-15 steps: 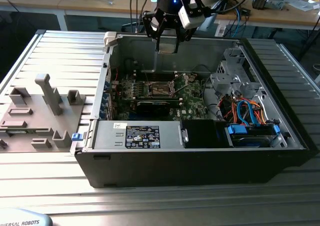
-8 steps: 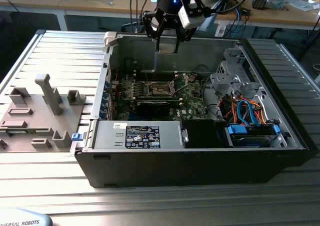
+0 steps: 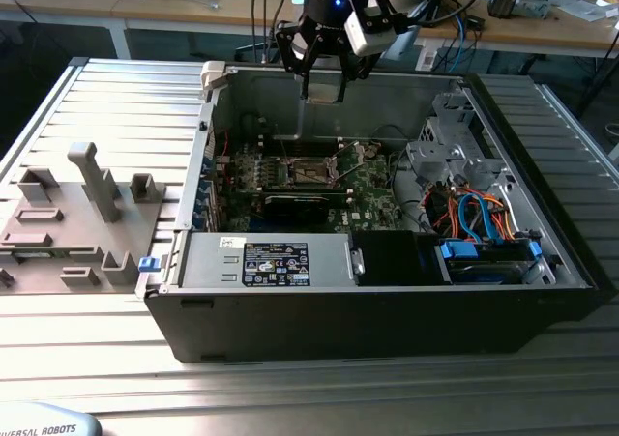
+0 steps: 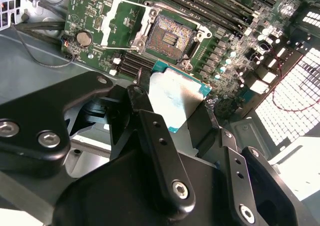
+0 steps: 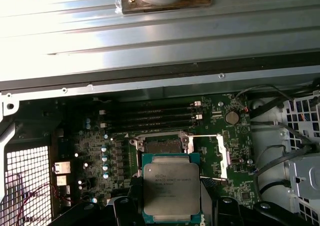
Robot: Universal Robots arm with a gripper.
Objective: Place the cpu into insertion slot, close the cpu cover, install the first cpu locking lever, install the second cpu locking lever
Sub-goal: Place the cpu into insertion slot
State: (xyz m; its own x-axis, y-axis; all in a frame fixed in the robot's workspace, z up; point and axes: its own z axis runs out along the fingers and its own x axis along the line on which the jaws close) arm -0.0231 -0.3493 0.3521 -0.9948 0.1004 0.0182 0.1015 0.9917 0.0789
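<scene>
**STEP 1 IN HAND: CHIP GRIPPED, HANGING ABOVE THE BARE SOCKET**

At the exterior view's left, the grey parts tray (image 3: 77, 214) sits beside the open PC case (image 3: 387, 310); nothing there concerns you.

In the middle, your gripper (image 3: 323, 88) hangs above the case interior near its far wall. It points straight down, well above the green board (image 3: 368, 189). The jaws are closed on the chip (image 5: 170, 188), pinching two opposite edges, w/ the metal top showing in the first wrist view.

The socket (image 5: 160, 145) is bare, so step 1 isn't done. In the second wrist view the cover (image 4: 122, 23) lies flipped open beside the socket, and a thin lever rod (image 4: 117, 48) looks unlatched.

My read: seating calls for lining the chip up w/ the socket, corners & notches matched, then a flat, gentle descent. Avoid any tilt, since the pins prob. bend easily.

At the exterior view's right, the drive-bay cables (image 3: 474, 209) sit clear of the socket.
</scene>
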